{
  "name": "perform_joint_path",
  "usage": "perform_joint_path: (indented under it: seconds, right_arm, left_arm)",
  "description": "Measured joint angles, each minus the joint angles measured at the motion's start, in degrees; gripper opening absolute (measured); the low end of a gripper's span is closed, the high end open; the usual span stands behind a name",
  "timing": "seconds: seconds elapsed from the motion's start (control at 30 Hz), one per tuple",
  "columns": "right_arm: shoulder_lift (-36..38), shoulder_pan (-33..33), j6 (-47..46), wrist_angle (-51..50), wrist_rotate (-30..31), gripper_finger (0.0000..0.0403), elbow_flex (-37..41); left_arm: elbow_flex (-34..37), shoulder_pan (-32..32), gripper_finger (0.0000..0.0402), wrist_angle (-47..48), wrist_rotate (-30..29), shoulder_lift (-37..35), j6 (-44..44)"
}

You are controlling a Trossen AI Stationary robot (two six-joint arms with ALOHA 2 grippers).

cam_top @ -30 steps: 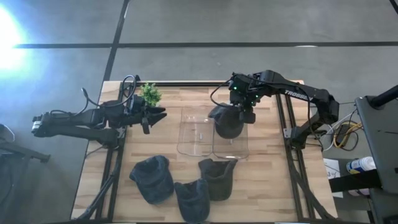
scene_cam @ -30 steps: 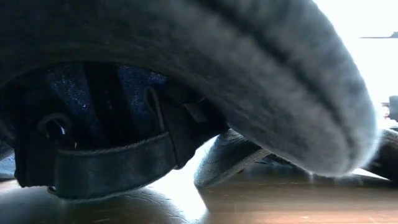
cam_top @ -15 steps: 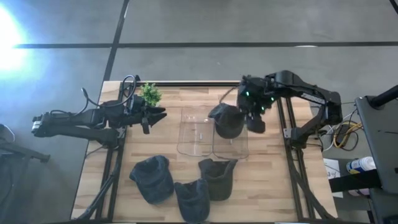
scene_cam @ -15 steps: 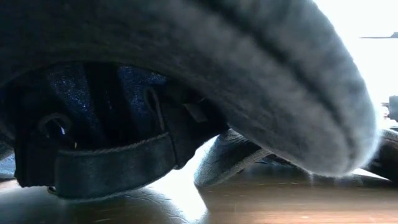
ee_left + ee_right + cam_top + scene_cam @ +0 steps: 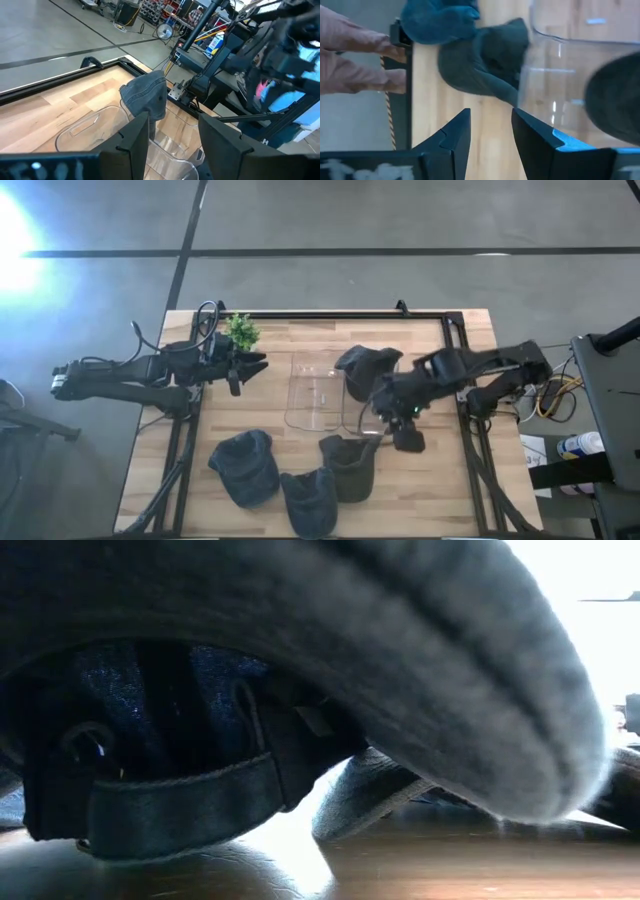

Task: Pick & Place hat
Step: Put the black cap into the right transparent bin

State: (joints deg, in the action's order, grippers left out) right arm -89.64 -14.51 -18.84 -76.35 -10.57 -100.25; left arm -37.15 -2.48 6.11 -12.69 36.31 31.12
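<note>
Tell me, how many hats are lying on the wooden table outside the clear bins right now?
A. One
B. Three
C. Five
B: the high view shows three hats grouped on the table in front of the clear bins; a fourth hat sits in a bin.

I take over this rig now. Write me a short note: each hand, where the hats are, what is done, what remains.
Right hand: open, empty, over the table beside the clear bin, near the nearest loose hat.
Left hand: open, idle by the small plant.
Done: one hat sits in the bin's right compartment.
Left: three hats at the table's front edge.
</note>
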Motion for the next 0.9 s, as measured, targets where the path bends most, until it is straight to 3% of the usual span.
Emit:
perform_joint_path:
  seconds: [0.17, 0.4, 0.6, 0.9]
  right_arm:
    - [-2.4, -4.1, -1.8, 6.9, 0.0, 0.0138, 1.8]
    - [-8.0, -7.0, -1.2, 8.0, 0.0, 0.0133, 3.5]
    - [-13.3, -7.3, 0.6, 8.7, -0.2, 0.0126, 4.0]
    - [-17.3, -7.2, 1.8, 17.6, -1.7, 0.0126, 4.0]
  left_arm:
    - [0.0, 0.0, 0.0165, 0.1, 0.0, 0.0, 0.0]
    - [0.0, 0.0, 0.0165, 0.5, 0.0, 0.0, -0.1]
    - [0.0, 0.0, 0.0165, 0.4, 0.0, 0.2, -1.0]
    - [0.0, 0.0, 0.0165, 0.4, 0.0, 2.4, -1.2]
